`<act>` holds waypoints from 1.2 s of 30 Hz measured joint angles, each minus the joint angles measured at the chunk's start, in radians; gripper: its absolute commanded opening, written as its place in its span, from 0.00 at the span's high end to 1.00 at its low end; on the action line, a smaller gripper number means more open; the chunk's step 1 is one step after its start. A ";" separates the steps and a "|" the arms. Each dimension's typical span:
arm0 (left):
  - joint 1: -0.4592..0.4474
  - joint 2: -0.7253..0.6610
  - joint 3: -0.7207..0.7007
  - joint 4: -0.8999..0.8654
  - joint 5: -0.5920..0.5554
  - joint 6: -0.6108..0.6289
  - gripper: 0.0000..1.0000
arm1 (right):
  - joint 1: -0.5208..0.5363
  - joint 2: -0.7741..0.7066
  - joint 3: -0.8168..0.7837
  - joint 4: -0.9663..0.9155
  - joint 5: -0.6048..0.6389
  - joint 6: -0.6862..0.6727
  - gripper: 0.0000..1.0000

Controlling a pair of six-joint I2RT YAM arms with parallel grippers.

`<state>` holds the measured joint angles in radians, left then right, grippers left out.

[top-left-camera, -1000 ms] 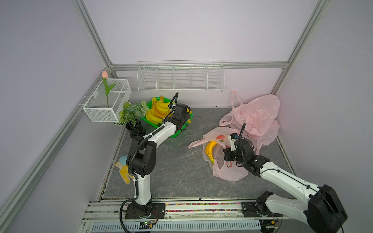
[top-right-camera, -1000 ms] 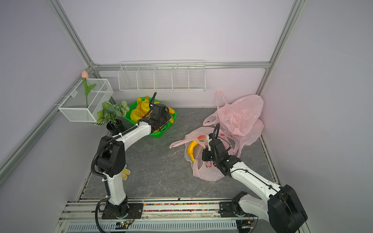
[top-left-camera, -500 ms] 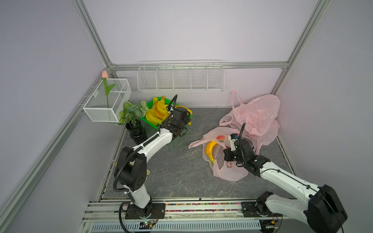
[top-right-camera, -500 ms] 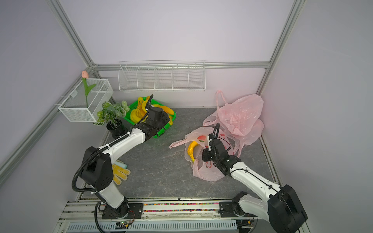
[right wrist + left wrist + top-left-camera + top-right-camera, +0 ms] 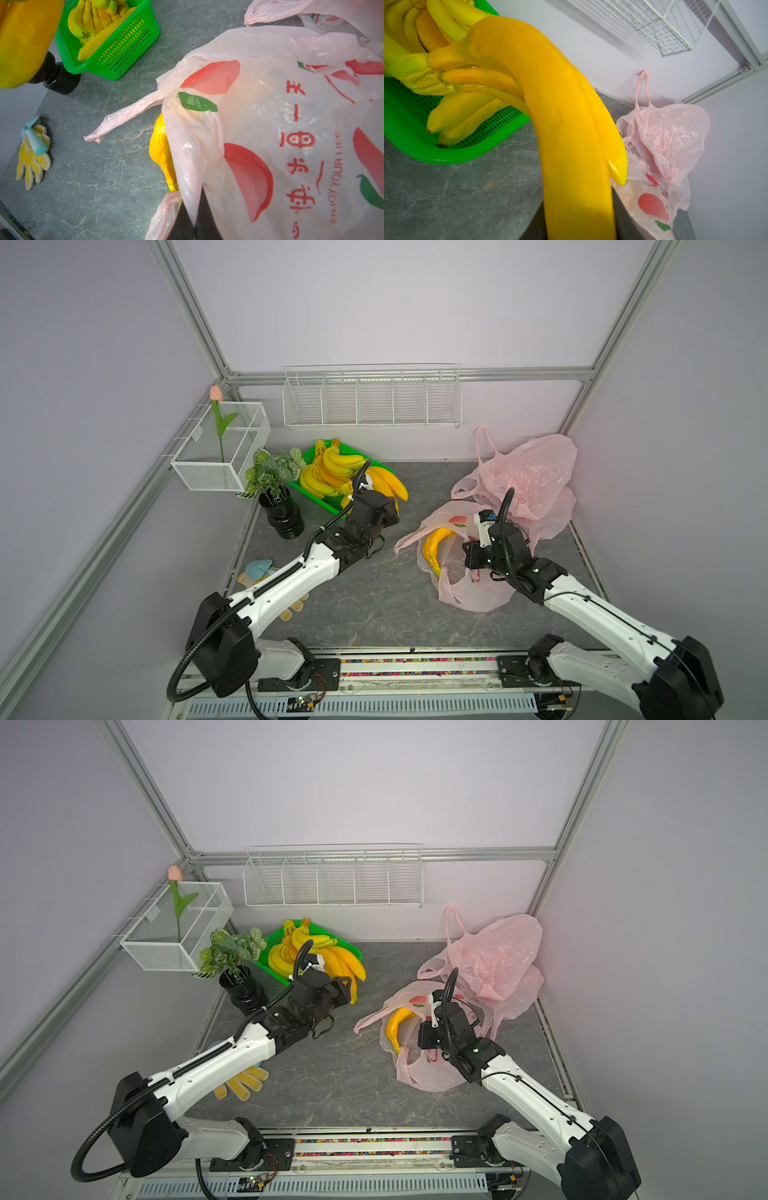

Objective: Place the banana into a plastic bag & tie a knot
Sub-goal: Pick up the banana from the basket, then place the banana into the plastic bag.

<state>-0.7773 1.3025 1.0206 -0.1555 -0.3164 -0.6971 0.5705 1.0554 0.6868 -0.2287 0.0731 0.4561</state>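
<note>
My left gripper [image 5: 380,512] is shut on a big orange-yellow banana [image 5: 571,158], part of a small bunch, and holds it just in front of the green basket [image 5: 332,502]. The left wrist view shows a dark finger [image 5: 623,218] on each side of the fruit. The open pink plastic bag [image 5: 473,597] lies at the right with another banana [image 5: 434,547] inside. My right gripper [image 5: 471,560] is shut on the bag's rim [image 5: 193,199] and holds it up. In both top views the bag's mouth faces left.
More banana bunches [image 5: 328,477] fill the green basket at the back left. A potted plant [image 5: 274,485] stands beside it. A yellow glove [image 5: 241,1083] and a blue fan [image 5: 257,570] lie under my left arm. Spare pink bags [image 5: 532,477] are heaped at the back right.
My left arm has drawn back from the basket toward the front, bringing the banana bunch with it. The right arm and the bag have stayed still.
</note>
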 measured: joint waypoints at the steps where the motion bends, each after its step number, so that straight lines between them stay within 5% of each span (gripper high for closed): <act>1: -0.019 -0.025 -0.020 0.000 0.000 0.020 0.83 | 0.000 0.000 0.007 -0.005 0.000 -0.001 0.93; 10: -0.228 -0.201 -0.233 -0.008 0.033 0.202 0.86 | -0.001 0.011 0.062 -0.045 0.000 -0.016 0.93; 21: -0.431 -0.142 -0.266 0.002 0.063 0.367 0.86 | 0.000 0.035 0.096 -0.066 -0.014 -0.027 0.93; 36: -0.515 -0.104 -0.310 -0.034 0.148 0.579 0.86 | 0.007 0.111 0.166 -0.074 -0.022 -0.107 0.93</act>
<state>-1.2922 1.1984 0.7105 -0.1894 -0.1680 -0.1181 0.5777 1.1667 0.8532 -0.3027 0.0513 0.3492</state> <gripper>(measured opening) 0.336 0.067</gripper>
